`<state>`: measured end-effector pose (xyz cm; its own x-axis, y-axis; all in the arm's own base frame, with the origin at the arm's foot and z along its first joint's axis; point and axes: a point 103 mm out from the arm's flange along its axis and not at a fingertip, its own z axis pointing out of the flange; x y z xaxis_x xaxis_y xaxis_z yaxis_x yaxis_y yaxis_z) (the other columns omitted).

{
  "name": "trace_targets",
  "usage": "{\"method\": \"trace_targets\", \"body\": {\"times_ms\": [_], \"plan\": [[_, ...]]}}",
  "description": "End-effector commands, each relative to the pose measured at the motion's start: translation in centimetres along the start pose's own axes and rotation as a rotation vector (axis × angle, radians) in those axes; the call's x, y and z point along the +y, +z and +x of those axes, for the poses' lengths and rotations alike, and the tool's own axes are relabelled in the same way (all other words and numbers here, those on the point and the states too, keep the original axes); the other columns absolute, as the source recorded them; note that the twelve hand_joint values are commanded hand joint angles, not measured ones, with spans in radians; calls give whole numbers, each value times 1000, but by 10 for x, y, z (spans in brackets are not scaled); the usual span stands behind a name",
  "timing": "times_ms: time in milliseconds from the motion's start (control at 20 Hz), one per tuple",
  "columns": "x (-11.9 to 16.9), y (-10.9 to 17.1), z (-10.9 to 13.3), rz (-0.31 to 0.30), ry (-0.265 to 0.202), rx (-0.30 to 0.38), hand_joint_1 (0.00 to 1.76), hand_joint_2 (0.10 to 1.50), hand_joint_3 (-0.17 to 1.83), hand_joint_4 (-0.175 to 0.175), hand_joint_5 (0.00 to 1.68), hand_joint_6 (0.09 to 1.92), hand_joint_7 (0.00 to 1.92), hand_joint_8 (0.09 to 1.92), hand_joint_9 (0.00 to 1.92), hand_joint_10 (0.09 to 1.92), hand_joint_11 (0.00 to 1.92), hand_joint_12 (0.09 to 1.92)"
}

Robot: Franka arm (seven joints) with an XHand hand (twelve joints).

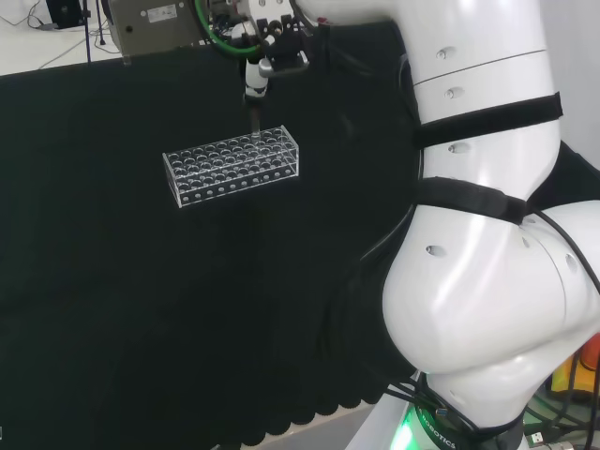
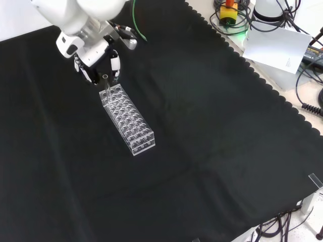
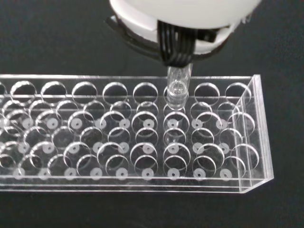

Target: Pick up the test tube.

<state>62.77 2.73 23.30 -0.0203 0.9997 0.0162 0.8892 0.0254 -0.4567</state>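
A clear plastic rack [image 1: 232,167] with many round holes lies on the black cloth. The black and white hand [image 1: 270,49] hangs just above the rack's far right part in the head view, fingers pinched on the top of a thin clear test tube [image 1: 254,116]. The tube stands upright. In the wrist view the tube [image 3: 177,91] comes down from the dark fingers [image 3: 176,47], and its round lower end sits at a hole in the rack's [image 3: 256,137] outer row, near one end. In the front view the hand [image 2: 95,64] holds the tube [image 2: 106,86] over the rack's [image 2: 132,123] upper end.
The arm's white links [image 1: 487,234] take up the right of the head view. A grey box [image 1: 155,23] stands beyond the cloth's far edge. In the front view, a white box [image 2: 277,48], cables and a red and yellow button [image 2: 229,7] lie past the scalloped cloth edge.
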Motion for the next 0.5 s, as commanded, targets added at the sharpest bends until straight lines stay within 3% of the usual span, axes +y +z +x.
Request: {"method": "trace_targets", "body": {"times_ms": [50,250,500], "plan": [[-11,-25,-5,-8,-7,45,1434,652,571,-175,1317,391,1435,670,1474,87,808,1214],[-13,-28,-5,-2,-13,51,1434,650,575,-175,1318,388,1437,667,1478,87,807,1214],[-28,-56,-5,-3,-30,84,1435,645,581,-175,1321,386,1441,662,1482,87,807,1214]]}}
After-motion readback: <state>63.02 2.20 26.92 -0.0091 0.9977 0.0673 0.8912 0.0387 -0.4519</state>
